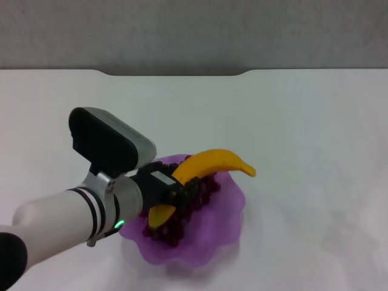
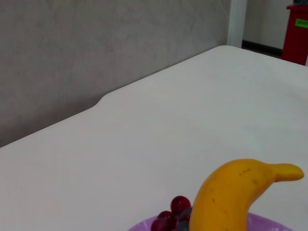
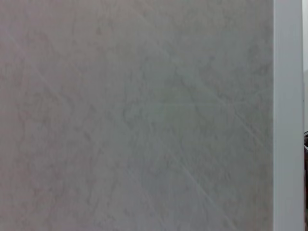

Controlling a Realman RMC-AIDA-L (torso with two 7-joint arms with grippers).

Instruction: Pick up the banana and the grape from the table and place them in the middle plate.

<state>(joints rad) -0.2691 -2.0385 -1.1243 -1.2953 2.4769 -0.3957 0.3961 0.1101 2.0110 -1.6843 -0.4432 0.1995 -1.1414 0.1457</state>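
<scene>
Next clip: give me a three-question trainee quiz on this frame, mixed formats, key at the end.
1. True or false: the grape already lies in the middle plate.
2. Multiple choice: what is the left gripper clamped on? A) the plate rim B) the banana C) nothing
3. Fill in: the right gripper shows in no view; its wrist camera sees only a grey ____.

Key: 1 true. 2 B; the banana is held over the plate, above the grapes. 3 wall.
</scene>
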